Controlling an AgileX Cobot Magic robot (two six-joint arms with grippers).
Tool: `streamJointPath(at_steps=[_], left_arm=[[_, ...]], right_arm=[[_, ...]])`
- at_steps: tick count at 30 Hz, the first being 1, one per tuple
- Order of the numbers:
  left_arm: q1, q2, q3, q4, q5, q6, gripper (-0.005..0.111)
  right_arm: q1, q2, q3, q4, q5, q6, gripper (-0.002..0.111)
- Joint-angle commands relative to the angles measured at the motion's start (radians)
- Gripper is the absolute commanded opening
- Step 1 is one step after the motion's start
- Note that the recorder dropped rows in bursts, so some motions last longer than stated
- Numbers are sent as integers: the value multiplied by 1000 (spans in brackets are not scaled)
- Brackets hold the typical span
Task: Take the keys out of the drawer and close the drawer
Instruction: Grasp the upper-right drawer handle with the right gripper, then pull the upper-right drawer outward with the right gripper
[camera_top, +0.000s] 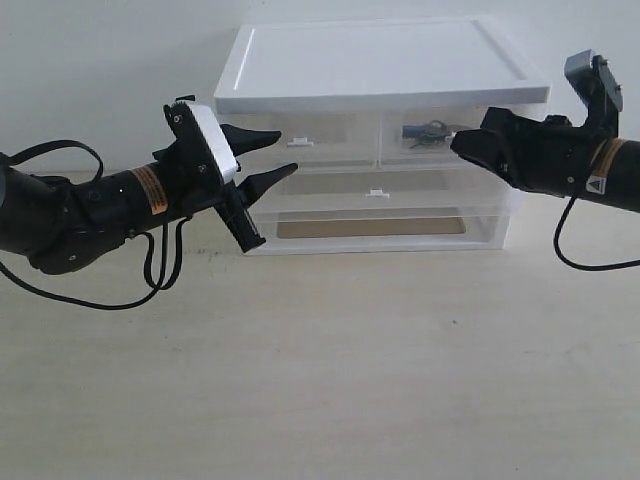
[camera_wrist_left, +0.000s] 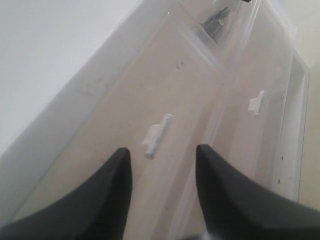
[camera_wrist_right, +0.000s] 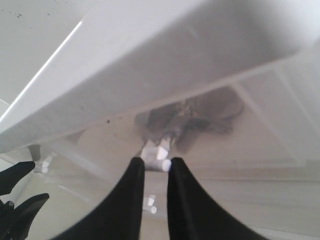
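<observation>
Right gripper (camera_wrist_right: 156, 161) narrow, nipping drawer (camera_top: 400, 150) tab (camera_wrist_right: 156, 151) by the tips only, so it likely slips on pull. Left gripper (camera_top: 288, 151) part open, bracing nothing, so unit (camera_top: 380, 65) may slide. Keys (camera_top: 425, 131) not out yet.

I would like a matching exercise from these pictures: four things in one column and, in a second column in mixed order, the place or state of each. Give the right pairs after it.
Things
1. left gripper
2. right gripper
3. keys
4. top right drawer

Place or state
A. translucent, closed
B. jaws nearly together on a white tab handle
C. jaws part open, in front of the top left drawer
D. lying inside a drawer, seen through its front

Pairs: 1-C, 2-B, 3-D, 4-A
</observation>
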Motion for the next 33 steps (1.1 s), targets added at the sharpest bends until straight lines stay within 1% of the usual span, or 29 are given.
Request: streamJointPath(at_steps=[1, 8, 10, 14, 18, 22, 27, 30, 31, 33], left_arm=[[2, 1, -9, -30, 21, -15, 39], [2, 1, -9, -30, 21, -15, 39], [2, 1, -9, -30, 21, -15, 39], [2, 1, -9, -30, 21, -15, 39], [2, 1, -9, -30, 21, -18, 39], [2, 1, -9, -30, 21, -18, 39], [-1, 1, -9, -30, 21, -18, 39], [-1, 1, -9, -30, 21, -18, 39], [-1, 1, -9, -30, 21, -18, 39], [-1, 1, -9, -30, 21, -18, 39]], right_arm=[[-7, -27, -11, -53, -7, 8, 0], [-7, -106, -7, -212, -7, 91, 0], [-7, -129, 18, -218, 9, 93, 0], [-7, -176, 73, -203, 49, 43, 0], [-7, -204, 122, -196, 43, 31, 0], [-7, -208, 160, -203, -11, 30, 0], [-7, -213, 164, -236, -100, -40, 0], [-7, -247, 162, -277, -105, -145, 0], [-7, -267, 162, -282, -81, -161, 2], [-1, -307, 162, -284, -8, -163, 10]])
